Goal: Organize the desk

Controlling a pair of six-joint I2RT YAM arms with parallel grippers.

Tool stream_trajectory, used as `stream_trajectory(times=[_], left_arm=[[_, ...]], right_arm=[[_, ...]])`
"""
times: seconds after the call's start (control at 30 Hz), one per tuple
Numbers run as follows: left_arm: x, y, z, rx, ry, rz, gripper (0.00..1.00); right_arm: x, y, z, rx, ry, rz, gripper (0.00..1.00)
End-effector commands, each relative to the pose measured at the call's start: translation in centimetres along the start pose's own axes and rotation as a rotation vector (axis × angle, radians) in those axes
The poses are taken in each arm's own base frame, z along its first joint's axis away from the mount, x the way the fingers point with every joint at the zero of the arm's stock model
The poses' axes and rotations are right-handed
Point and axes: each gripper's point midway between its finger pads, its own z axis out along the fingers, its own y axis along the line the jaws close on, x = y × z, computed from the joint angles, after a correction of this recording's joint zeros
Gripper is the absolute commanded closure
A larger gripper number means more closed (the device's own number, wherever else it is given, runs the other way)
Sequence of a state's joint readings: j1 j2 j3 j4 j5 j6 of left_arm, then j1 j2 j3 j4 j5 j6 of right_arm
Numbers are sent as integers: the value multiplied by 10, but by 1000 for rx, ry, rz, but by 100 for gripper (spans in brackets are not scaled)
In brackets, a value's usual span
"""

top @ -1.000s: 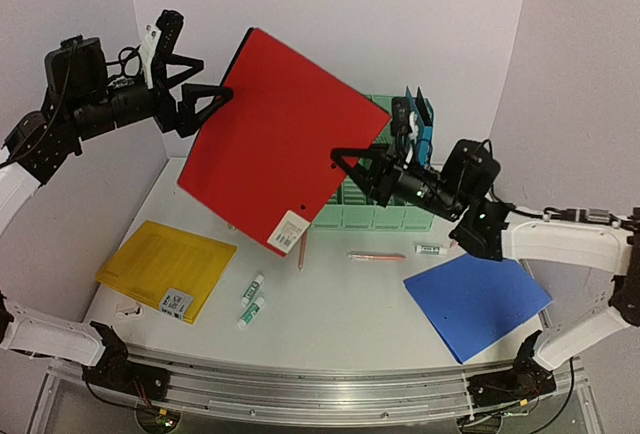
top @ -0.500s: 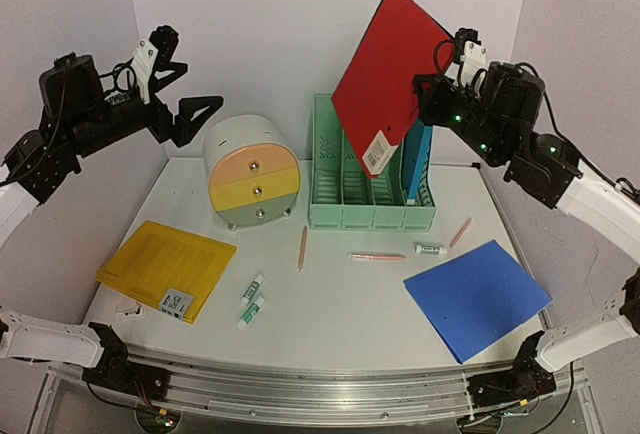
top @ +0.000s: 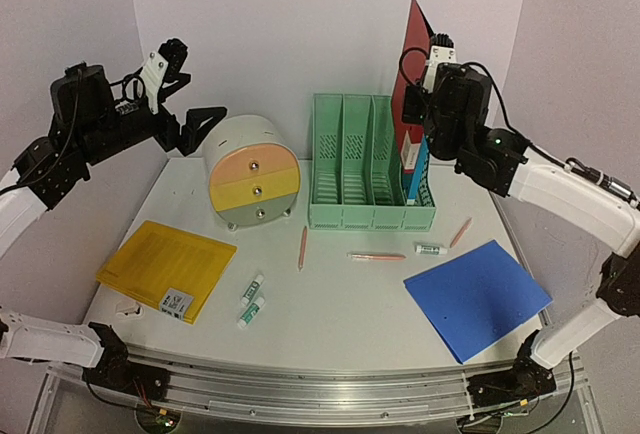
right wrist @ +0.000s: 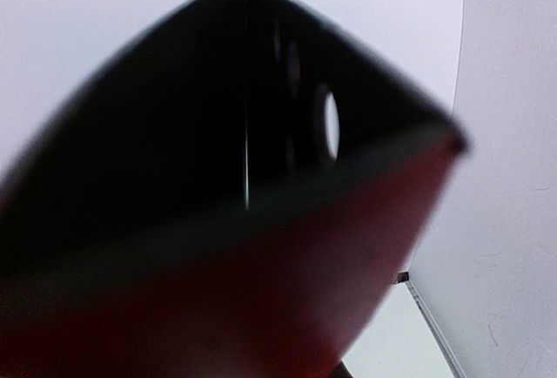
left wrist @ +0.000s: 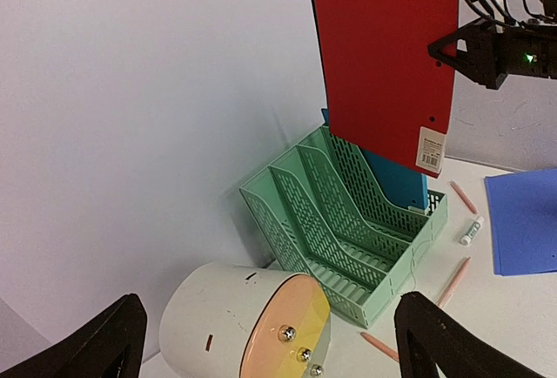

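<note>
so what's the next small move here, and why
Probably lower the red folder straight down into the rack. The right gripper holds it upright over the rack's right slot, next to the teal folder standing there, and its lower edge looks not yet seated.

A red folder (left wrist: pixel 383 64), pinched by the right arm's fingers (left wrist: pixel 466 47), hangs upright just above the mint-green rack (left wrist: pixel 348 230).

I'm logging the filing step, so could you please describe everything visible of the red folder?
The red folder is a stiff-looking board, black inside, with a punched hole and a white label at its lower corner. The right gripper pinches its edge, holding it upright above the mint-green file rack and its blue folder.
</note>
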State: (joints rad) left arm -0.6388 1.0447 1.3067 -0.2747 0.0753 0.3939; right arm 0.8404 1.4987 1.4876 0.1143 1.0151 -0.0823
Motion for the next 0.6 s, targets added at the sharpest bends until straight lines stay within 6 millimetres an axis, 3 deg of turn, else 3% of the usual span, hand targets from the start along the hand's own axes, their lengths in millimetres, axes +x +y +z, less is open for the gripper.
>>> stream_trajectory(times=[0.0, 0.3, 0.57], left_arm=[[-15, 8, -7, -41, -61, 17, 0], [-15, 9, -8, -53, -70, 22, 0], [-14, 8, -10, -49, -66, 21, 0]], right_arm=[[-42, -2, 7, 24, -134, 151, 100], [-20, 14, 40, 30, -161, 159, 100], [37, 27, 53, -9, -175, 152, 100]])
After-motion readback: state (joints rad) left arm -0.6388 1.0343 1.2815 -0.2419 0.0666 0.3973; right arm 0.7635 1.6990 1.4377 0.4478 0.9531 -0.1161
